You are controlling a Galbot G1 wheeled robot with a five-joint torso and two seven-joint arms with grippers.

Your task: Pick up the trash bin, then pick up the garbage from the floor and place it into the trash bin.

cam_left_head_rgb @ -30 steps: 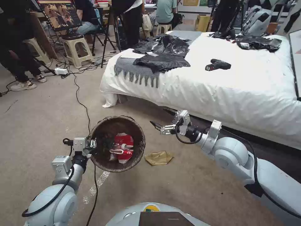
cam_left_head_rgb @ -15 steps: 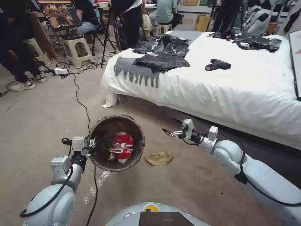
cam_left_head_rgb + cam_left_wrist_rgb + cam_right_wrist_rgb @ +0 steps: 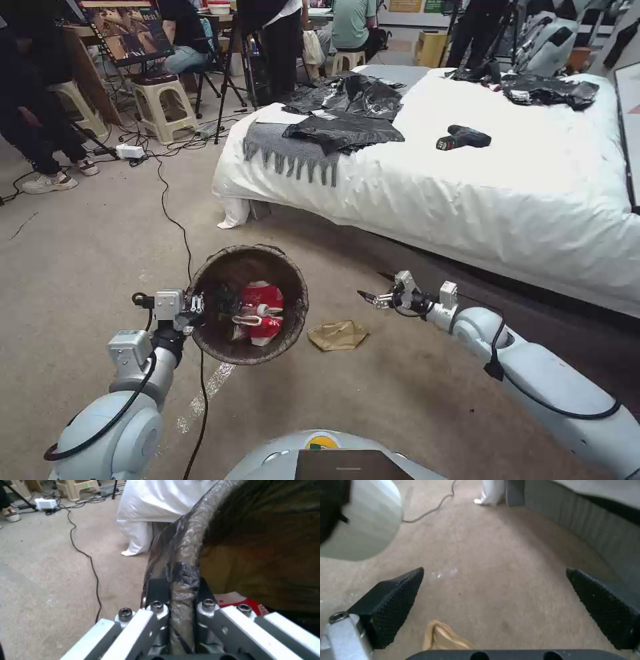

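Note:
The trash bin [image 3: 293, 280], lined with a dark brown bag, hangs above the carpet with my left gripper [image 3: 193, 308] shut on its left rim. In the left wrist view the left gripper [image 3: 180, 590] pinches the bagged rim [image 3: 181, 562] of the trash bin. A red-and-white wrapper [image 3: 262, 312] lies inside the bin, and its edge [image 3: 240, 600] shows past my fingers. A crumpled brown paper bag [image 3: 338, 335] lies on the floor just right of the bin. My right gripper [image 3: 373, 285] is open, low over the carpet beyond and right of that bag. The right wrist view shows the right gripper [image 3: 494, 570] spread wide, the paper bag [image 3: 441, 636] close by, and the bin's white wall [image 3: 363, 525].
A bed with a white sheet [image 3: 467, 193] runs along the right, its base close to my right arm. A black cable [image 3: 175, 220] crosses the carpet to the left of the bin. Stools [image 3: 160, 100] and seated people are at the far left.
My right gripper has dropped lower and drawn back to the right, away from the bin's rim. The left arm and the bin have barely shifted.

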